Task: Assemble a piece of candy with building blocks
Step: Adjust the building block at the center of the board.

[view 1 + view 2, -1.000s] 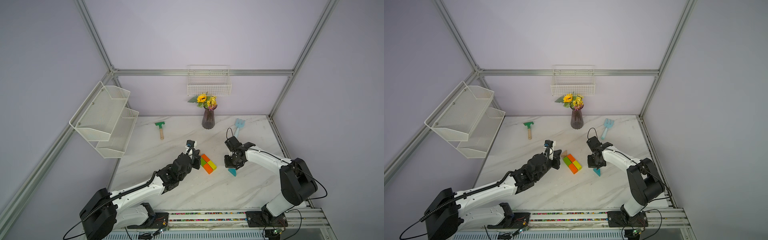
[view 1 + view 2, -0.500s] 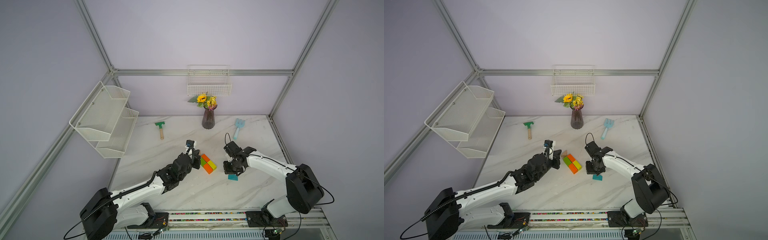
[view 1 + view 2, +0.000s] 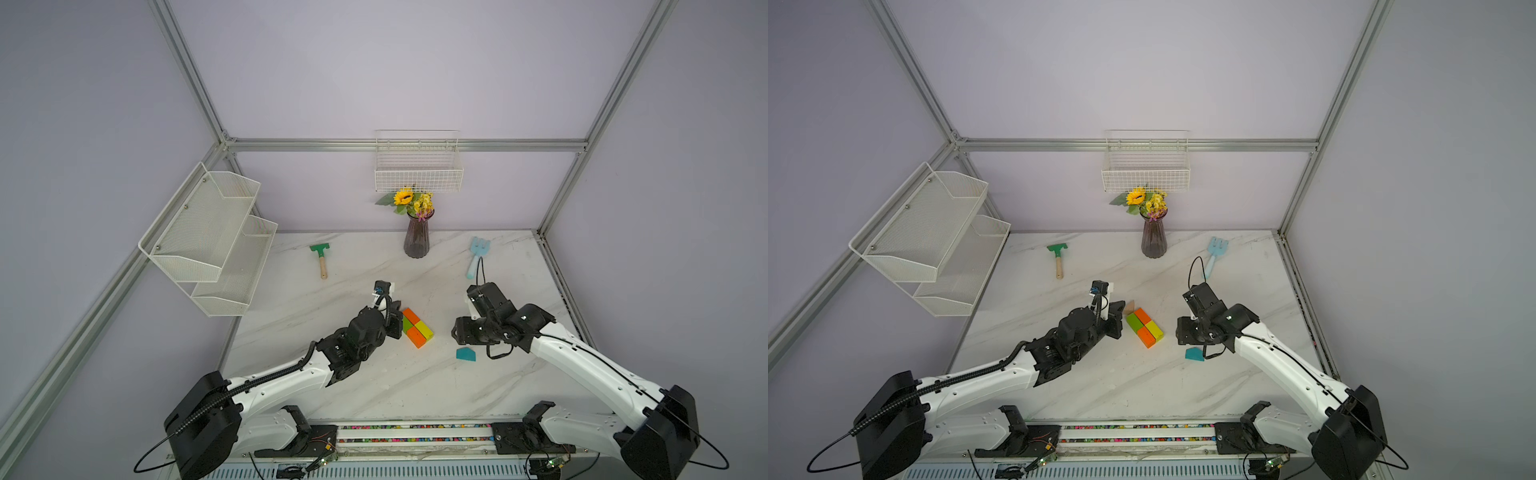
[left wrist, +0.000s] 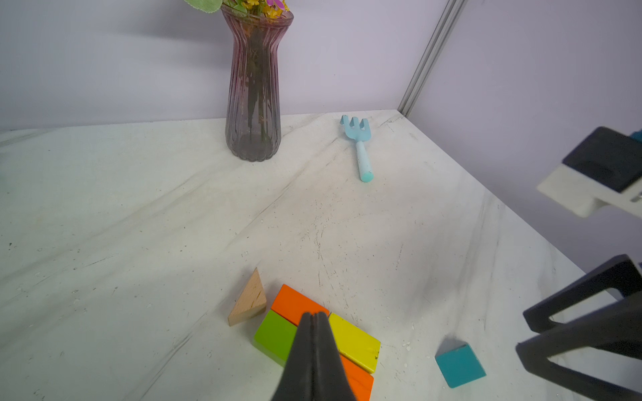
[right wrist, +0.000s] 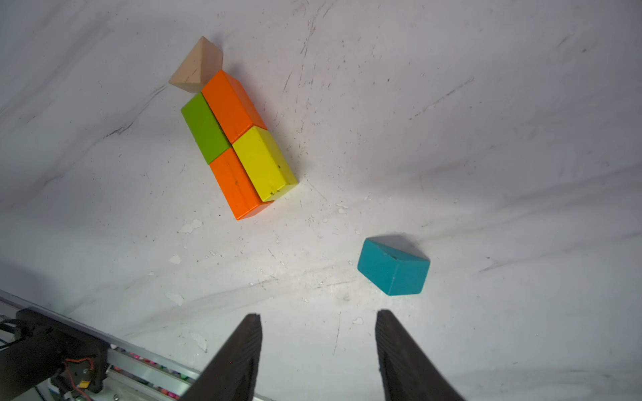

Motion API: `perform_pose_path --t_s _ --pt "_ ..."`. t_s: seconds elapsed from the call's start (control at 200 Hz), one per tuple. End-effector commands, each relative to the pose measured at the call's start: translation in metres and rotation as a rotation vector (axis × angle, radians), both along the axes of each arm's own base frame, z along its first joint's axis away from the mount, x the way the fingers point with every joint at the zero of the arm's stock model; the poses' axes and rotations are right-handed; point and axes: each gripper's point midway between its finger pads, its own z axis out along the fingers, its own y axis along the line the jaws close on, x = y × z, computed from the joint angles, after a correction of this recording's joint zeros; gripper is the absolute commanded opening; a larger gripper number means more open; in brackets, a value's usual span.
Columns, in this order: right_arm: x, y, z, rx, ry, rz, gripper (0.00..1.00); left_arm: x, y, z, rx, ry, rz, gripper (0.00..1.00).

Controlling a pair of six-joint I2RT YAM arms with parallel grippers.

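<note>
here the left end effector point(image 4: 314, 316) hides part of one orange block point(image 4: 359, 380).

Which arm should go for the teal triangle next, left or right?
Right. The right end effector is open with the teal triangle just ahead of it. The left end effector is shut, by the block rectangle near the tan triangle.

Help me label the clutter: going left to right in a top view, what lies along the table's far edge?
green-headed toy rake → vase of flowers → light blue toy fork
</note>
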Motion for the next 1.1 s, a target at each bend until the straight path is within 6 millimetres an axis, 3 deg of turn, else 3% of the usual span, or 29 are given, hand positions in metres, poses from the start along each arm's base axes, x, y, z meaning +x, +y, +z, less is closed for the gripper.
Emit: perform_pose_path --t_s 0.0,0.135,0.245,0.33,0.395,0.445,0.525,0.68,0.775,0.875,1.095 --pt "-0.008 0.001 -0.021 0.039 0.038 -0.035 0.58 0.007 -0.001 0.013 -0.093 -0.012 0.030 0.00" --pt "0.005 0.002 -0.016 0.078 -0.117 -0.014 0.60 0.012 -0.010 0.011 -0.124 0.056 -0.011 0.00" --pt "0.023 0.003 0.021 0.165 -0.401 0.006 0.64 0.005 -0.030 0.023 -0.105 0.047 -0.141 0.00" --pt "0.025 -0.001 0.047 0.214 -0.624 0.038 0.66 -0.008 -0.047 0.039 -0.120 -0.017 -0.281 0.00" --pt "0.025 -0.013 0.054 0.209 -0.718 0.011 0.68 -0.013 -0.051 0.045 -0.125 -0.040 -0.326 0.00" --pt "0.027 -0.021 0.046 0.213 -0.702 -0.017 0.68 -0.012 -0.049 0.045 -0.123 -0.039 -0.317 0.00" --pt "0.027 -0.009 0.032 0.264 -0.628 0.066 0.68 -0.011 -0.046 0.044 -0.122 -0.043 -0.296 0.00" --pt "0.026 0.010 -0.033 0.258 -0.315 0.093 0.66 -0.012 -0.040 0.039 -0.137 -0.047 -0.281 0.00" --pt "0.022 0.019 -0.059 0.273 -0.183 0.098 0.60 -0.011 -0.036 0.031 -0.125 -0.023 -0.261 0.00" --pt "0.014 0.020 -0.063 0.299 -0.164 0.089 0.60 -0.012 -0.033 0.022 -0.105 0.001 -0.252 0.00" --pt "-0.003 0.000 -0.043 0.338 -0.213 -0.026 0.59 -0.013 -0.029 0.008 -0.106 0.023 -0.238 0.00"
